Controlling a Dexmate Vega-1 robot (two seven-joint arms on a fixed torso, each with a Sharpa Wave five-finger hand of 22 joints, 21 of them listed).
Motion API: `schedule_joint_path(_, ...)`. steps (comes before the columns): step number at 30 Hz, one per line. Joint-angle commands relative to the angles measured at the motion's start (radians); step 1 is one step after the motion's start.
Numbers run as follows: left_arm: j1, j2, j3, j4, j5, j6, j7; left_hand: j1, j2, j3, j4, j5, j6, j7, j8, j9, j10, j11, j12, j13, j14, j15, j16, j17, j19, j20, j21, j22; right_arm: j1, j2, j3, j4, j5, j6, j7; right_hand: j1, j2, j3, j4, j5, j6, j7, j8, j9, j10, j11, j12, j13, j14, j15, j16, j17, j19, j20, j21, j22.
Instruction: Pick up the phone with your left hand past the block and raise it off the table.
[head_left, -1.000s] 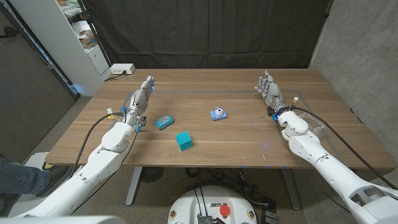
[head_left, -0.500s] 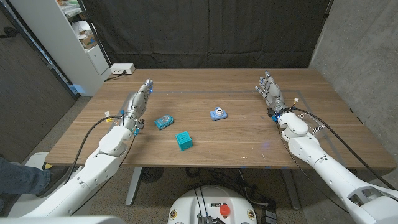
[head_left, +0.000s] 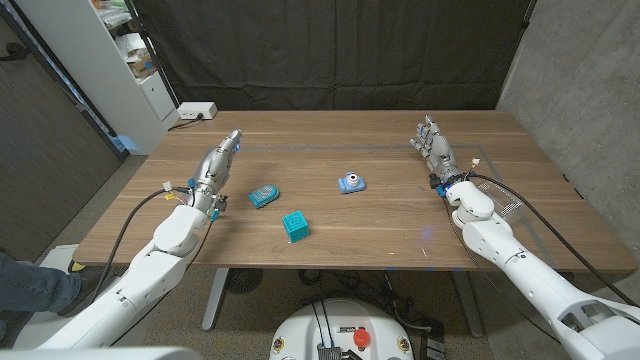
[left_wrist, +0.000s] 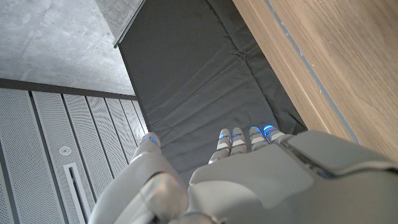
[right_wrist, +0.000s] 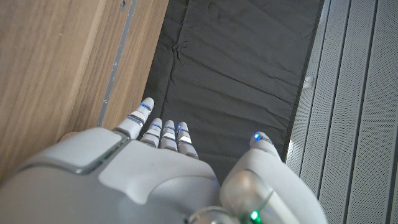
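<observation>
The phone (head_left: 264, 195), a small teal toy, lies on the wooden table (head_left: 330, 140) left of centre. A teal block (head_left: 294, 225) stands just nearer the front edge and to its right. My left hand (head_left: 218, 165) is open, fingers stretched toward the back of the table, a short way left of the phone and not touching it. My right hand (head_left: 435, 150) is open at the far right, holding nothing. The left wrist view has my left hand (left_wrist: 249, 180) with straight fingers beside the table edge (left_wrist: 336, 62). The right wrist view has my right hand (right_wrist: 155, 180) likewise.
A blue toy camera (head_left: 350, 183) sits near the table's middle, right of the phone. A white power strip (head_left: 196, 111) lies at the back left corner. White shelving (head_left: 130, 60) stands beyond the left edge. A person's leg (head_left: 30, 285) shows at the bottom left.
My left arm has drifted slightly to the left, away from the phone. The objects and my right hand have not moved.
</observation>
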Motion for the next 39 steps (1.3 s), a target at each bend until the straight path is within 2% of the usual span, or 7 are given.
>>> schedule_joint_path(1, 0.03, 0.02, -0.012, -0.016, 0.087, -0.009, 0.062, 0.014, 0.003, 0.004, -0.008, -0.001, -0.001, -0.003, -0.003, 0.003, 0.004, -0.001, 0.0, 0.003, 0.003, -0.001, 0.005, 0.003, -0.02, 0.003, 0.003, 0.006, -0.002, -0.001, -0.004, -0.007, -0.01, 0.008, -0.002, 0.006, 0.01, 0.004, -0.004, 0.004, 0.004, 0.004, 0.009, 0.003, 0.007, 0.002, 0.007, 0.004, 0.004, 0.002, 0.005, 0.003, 0.006, -0.006, 0.008, 0.004)
schedule_joint_path(14, 0.083, 0.039, -0.035, -0.053, 0.203, -0.017, 0.148, 0.03, 0.009, 0.009, -0.018, -0.007, -0.011, -0.005, -0.008, 0.003, 0.019, -0.005, 0.003, 0.003, 0.006, -0.002, 0.004, 0.003, -0.021, 0.015, 0.002, 0.006, -0.013, -0.019, -0.004, -0.033, -0.022, -0.001, -0.011, 0.008, 0.01, 0.003, -0.006, 0.005, 0.005, 0.001, 0.008, 0.003, 0.008, 0.0, 0.006, 0.005, 0.007, 0.001, 0.006, 0.003, 0.009, -0.005, 0.009, 0.004)
schedule_joint_path(18, 0.103, 0.038, -0.048, -0.073, 0.342, -0.01, 0.252, 0.038, 0.011, 0.012, -0.023, -0.009, -0.002, 0.002, -0.005, 0.004, 0.018, -0.007, 0.002, 0.003, 0.005, -0.004, 0.003, 0.003, -0.022, 0.02, 0.002, 0.006, -0.018, -0.021, -0.001, -0.039, -0.019, -0.002, -0.012, 0.008, 0.01, 0.002, -0.006, 0.005, 0.006, 0.0, 0.008, 0.003, 0.009, -0.001, 0.006, 0.005, 0.006, 0.0, 0.005, 0.003, 0.008, -0.004, 0.009, 0.004)
schedule_joint_path(23, 0.115, 0.033, -0.055, -0.078, 0.349, -0.027, 0.258, 0.05, 0.013, 0.015, -0.031, -0.013, 0.021, 0.008, 0.004, 0.004, 0.017, -0.004, 0.0, 0.004, 0.006, -0.004, 0.002, 0.003, -0.022, 0.027, 0.002, 0.006, -0.021, -0.026, 0.0, -0.047, -0.019, -0.006, -0.013, 0.009, 0.011, 0.002, -0.007, 0.005, 0.006, 0.0, 0.008, 0.003, 0.01, 0.0, 0.006, 0.005, 0.007, 0.001, 0.005, 0.003, 0.008, -0.005, 0.009, 0.004)
schedule_joint_path(28, 0.123, 0.034, -0.062, -0.09, 0.373, -0.013, 0.272, 0.055, 0.014, 0.016, -0.034, -0.014, 0.022, 0.008, 0.003, 0.004, 0.016, -0.005, -0.001, 0.004, 0.007, -0.004, 0.002, 0.003, -0.021, 0.031, 0.002, 0.006, -0.024, -0.029, 0.0, -0.05, -0.018, -0.008, -0.011, 0.009, 0.011, 0.001, -0.007, 0.005, 0.006, -0.001, 0.007, 0.003, 0.01, -0.001, 0.006, 0.005, 0.007, -0.002, 0.005, 0.003, 0.008, -0.004, 0.009, 0.004)
schedule_joint_path(31, 0.133, 0.038, -0.069, -0.104, 0.43, 0.005, 0.308, 0.059, 0.014, 0.017, -0.037, -0.015, 0.025, 0.011, 0.004, 0.005, 0.016, -0.003, -0.001, 0.004, 0.008, -0.005, 0.003, 0.003, -0.021, 0.032, 0.002, 0.006, -0.025, -0.028, 0.0, -0.048, -0.017, -0.004, -0.009, 0.009, 0.011, 0.001, -0.007, 0.005, 0.006, -0.001, 0.007, 0.003, 0.01, 0.0, 0.006, 0.005, 0.007, -0.002, 0.005, 0.003, 0.008, -0.004, 0.009, 0.004)
schedule_joint_path(39, 0.14, 0.043, -0.072, -0.118, 0.443, 0.026, 0.31, 0.072, 0.016, 0.021, -0.046, -0.017, 0.047, 0.017, 0.01, 0.005, 0.019, -0.004, -0.001, 0.004, 0.01, -0.005, 0.003, 0.003, -0.019, 0.035, 0.003, 0.006, -0.025, -0.027, -0.001, -0.042, -0.017, -0.001, -0.005, 0.009, 0.011, 0.0, -0.008, 0.005, 0.007, -0.001, 0.007, 0.003, 0.01, 0.001, 0.005, 0.005, 0.009, -0.002, 0.006, 0.004, 0.009, -0.004, 0.009, 0.004)
